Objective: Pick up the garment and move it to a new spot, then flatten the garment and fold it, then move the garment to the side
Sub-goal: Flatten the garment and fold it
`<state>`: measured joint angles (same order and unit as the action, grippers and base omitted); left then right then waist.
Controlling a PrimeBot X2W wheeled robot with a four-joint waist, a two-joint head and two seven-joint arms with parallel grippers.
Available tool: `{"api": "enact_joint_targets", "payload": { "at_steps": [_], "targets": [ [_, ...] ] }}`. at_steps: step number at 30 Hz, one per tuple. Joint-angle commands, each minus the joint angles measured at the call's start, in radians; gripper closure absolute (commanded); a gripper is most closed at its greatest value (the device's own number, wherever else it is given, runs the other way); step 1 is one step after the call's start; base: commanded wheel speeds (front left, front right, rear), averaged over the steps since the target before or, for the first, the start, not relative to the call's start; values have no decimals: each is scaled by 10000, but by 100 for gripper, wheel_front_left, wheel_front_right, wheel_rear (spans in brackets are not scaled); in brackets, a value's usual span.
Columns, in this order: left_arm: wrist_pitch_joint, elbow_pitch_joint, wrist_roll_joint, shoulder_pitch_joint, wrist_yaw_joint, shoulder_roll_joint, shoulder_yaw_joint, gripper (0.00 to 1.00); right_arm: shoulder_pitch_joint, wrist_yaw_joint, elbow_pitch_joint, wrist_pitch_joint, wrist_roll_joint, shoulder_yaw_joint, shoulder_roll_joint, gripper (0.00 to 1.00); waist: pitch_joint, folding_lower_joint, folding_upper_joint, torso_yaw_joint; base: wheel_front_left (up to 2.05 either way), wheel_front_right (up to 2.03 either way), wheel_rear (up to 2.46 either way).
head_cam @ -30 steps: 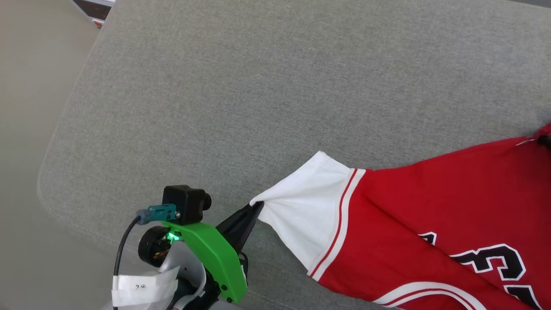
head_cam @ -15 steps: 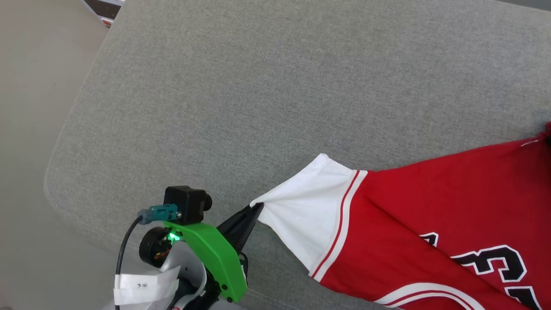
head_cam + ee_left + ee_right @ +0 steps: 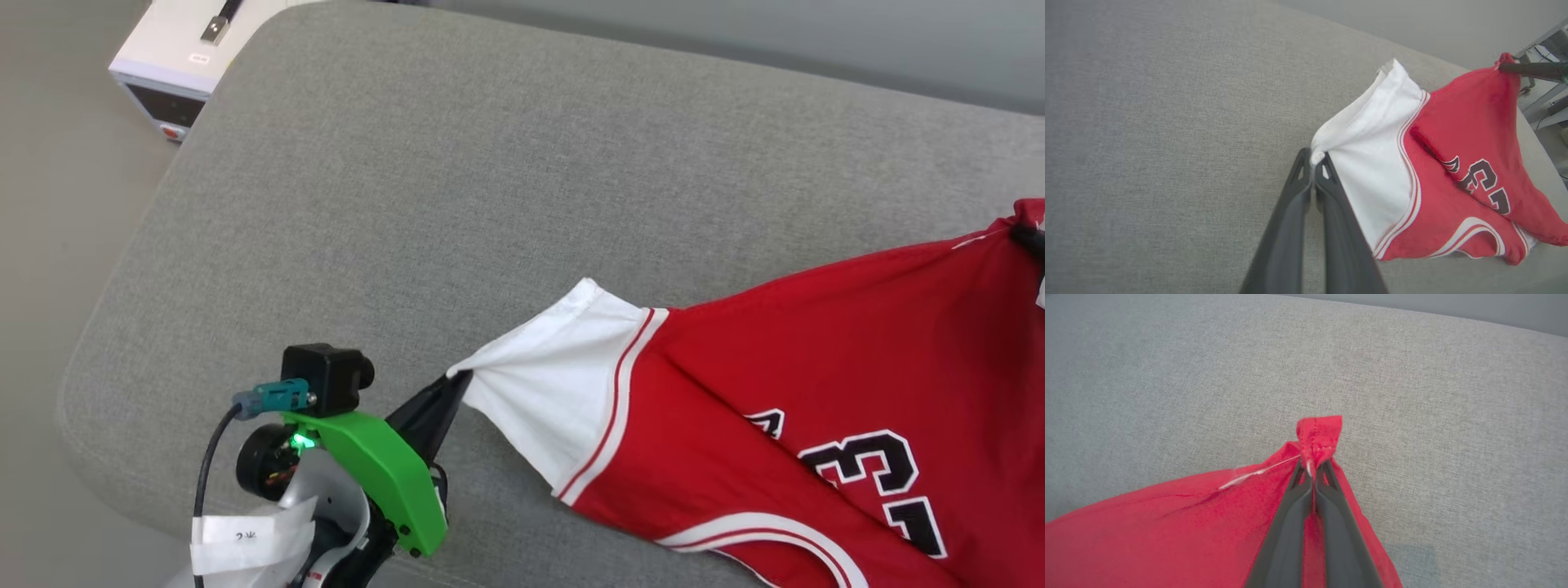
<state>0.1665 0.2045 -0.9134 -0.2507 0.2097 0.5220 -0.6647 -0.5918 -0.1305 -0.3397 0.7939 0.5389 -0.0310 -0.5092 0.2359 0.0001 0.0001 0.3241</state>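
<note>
I have both claws clamped on the shirt [image 3: 816,367]; the left gripper [image 3: 457,380], at 7 o'clock in my head view, has its two dark fingers pressed together on a corner of the white sleeve [image 3: 547,392], and the cloth bunches to a point where they bite; my left wrist view agrees, the tips meeting on a small white tuft with no gap between them; the right gripper [image 3: 1312,467] is pinched just as tight on a folded red edge with a line of stitching, a thin white strand trailing toward 8 o'clock in its own wrist view; in the head view that claw is a dark tip at the 3 o'clock edge, with red cloth drawn up to it; the shirt is pulled taut between the two grips above the grey cushion [image 3: 490,204], spreading from the middle of the head view out to 3 and 5 o'clock; its lower part seems to lie on the cushion, though I cannot tell how much is lifted; red and white stripes edge the sleeve where it meets the red body; a black, white-outlined number [image 3: 857,461] sits at 4 o'clock, a 3 readable, with curved white stripes below it near 5 o'clock; a green bracket [image 3: 375,474] and a black camera [image 3: 326,380] ride on my left wrist; the cushion's rounded corner is at 8 o'clock, pale floor [image 3: 49,245] runs along 9 o'clock, and a white box [image 3: 175,57] stands at 11 o'clock beside the cushion
</note>
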Motion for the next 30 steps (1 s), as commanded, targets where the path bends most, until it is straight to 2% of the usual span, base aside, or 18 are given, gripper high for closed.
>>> {"api": "enact_joint_targets", "payload": {
  "at_steps": [1,6,7,12,20,30],
  "targets": [
    [-89,77,64,-94,192,95,169,100,142,-2,85,-120,154,-39,-40,100,-598,-1,-1,-526,0,0,0],
    [-290,496,226,-352,507,268,615,100,389,-2,514,-306,477,-148,-222,100,-1296,-1,-1,-959,0,0,0],
    [-347,626,224,-522,622,341,867,100,456,-2,840,-472,634,-340,-172,100,-1666,-1,-1,-1246,0,0,0],
    [-549,762,334,-1157,851,291,1350,100,516,-2,1560,-573,716,-543,-47,100,-2206,-1,-1,-1736,0,0,0],
    [-849,752,593,-2278,1123,372,2119,100,501,-2,2823,-548,804,-629,186,100,-2730,-1,-1,-2417,0,0,0],
    [-833,749,1258,-3674,1282,839,2554,100,448,-2,3980,-740,797,-709,514,100,-3107,-1,-1,-2883,0,0,0]
  ]
}}
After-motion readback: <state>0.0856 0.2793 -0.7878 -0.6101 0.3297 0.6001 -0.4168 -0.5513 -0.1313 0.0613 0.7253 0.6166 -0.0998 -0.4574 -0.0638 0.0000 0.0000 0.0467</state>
